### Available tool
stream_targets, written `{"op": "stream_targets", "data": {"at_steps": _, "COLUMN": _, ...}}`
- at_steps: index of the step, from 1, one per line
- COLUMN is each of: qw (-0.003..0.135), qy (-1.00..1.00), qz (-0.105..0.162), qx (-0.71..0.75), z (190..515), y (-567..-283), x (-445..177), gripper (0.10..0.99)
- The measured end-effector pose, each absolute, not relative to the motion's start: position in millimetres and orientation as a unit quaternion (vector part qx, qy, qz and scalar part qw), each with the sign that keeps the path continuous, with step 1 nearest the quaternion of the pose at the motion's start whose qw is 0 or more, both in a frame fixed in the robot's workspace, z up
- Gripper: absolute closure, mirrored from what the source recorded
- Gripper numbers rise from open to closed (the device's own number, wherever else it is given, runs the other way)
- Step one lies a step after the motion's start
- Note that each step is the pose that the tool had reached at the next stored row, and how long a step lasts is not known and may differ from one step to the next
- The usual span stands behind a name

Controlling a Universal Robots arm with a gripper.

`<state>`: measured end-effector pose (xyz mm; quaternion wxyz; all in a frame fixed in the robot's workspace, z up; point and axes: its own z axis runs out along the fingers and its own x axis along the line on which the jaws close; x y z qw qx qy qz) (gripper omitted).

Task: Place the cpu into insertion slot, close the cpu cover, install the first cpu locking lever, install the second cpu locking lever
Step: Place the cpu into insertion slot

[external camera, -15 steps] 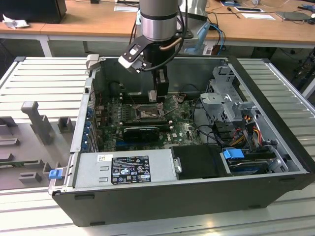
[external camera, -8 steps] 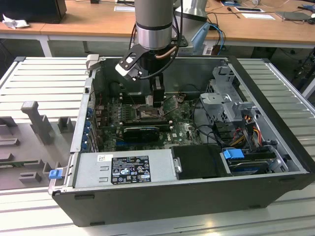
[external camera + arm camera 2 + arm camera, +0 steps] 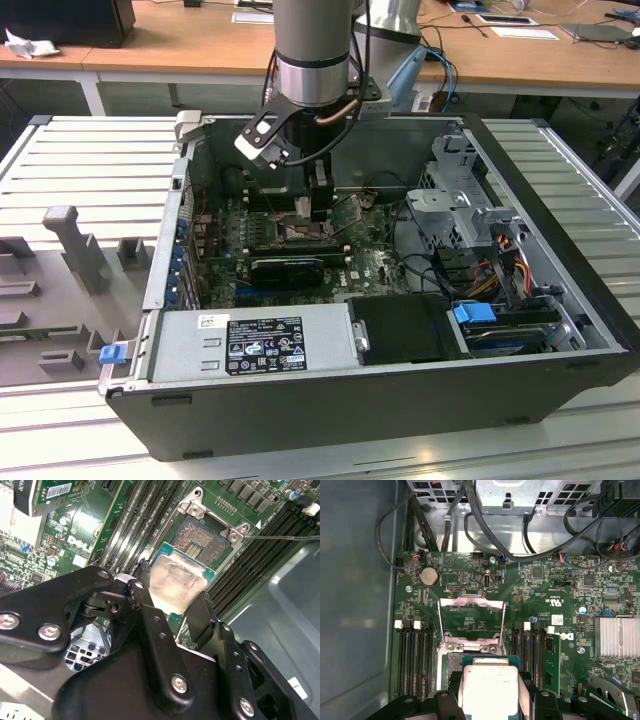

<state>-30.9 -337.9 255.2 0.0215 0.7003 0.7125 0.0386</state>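
Observation:
My gripper (image 3: 172, 587) is shut on the cpu (image 3: 177, 582), a pale silver square with a green edge, pinched at two opposite sides. It hangs over part of the insertion slot (image 3: 200, 537), whose dark pin field and metal edging show beyond the chip; I cannot tell if they touch. In the first wrist view the cpu (image 3: 487, 687) sits between my fingers (image 3: 454, 681), and the cpu cover (image 3: 471, 622) stands swung open past the socket. A thin locking lever (image 3: 280, 537) sticks out beside the socket. In the exterior view my gripper (image 3: 300, 205) is low inside the computer case (image 3: 560, 200).
Long black memory slots (image 3: 415, 655) flank the socket on both sides. A finned heatsink (image 3: 616, 637) and black cables (image 3: 485, 535) lie farther out on the green board. The power supply (image 3: 255, 345) and drive cage (image 3: 470, 215) crowd the case, and its walls close in around.

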Motion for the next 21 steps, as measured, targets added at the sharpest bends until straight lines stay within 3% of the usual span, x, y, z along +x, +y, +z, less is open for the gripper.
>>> {"op": "stream_targets", "data": {"at_steps": 21, "qw": 0.019, "qy": 0.719, "qz": 0.041, "qx": 0.694, "z": 234, "y": -335, "x": -37, "gripper": 0.557}}
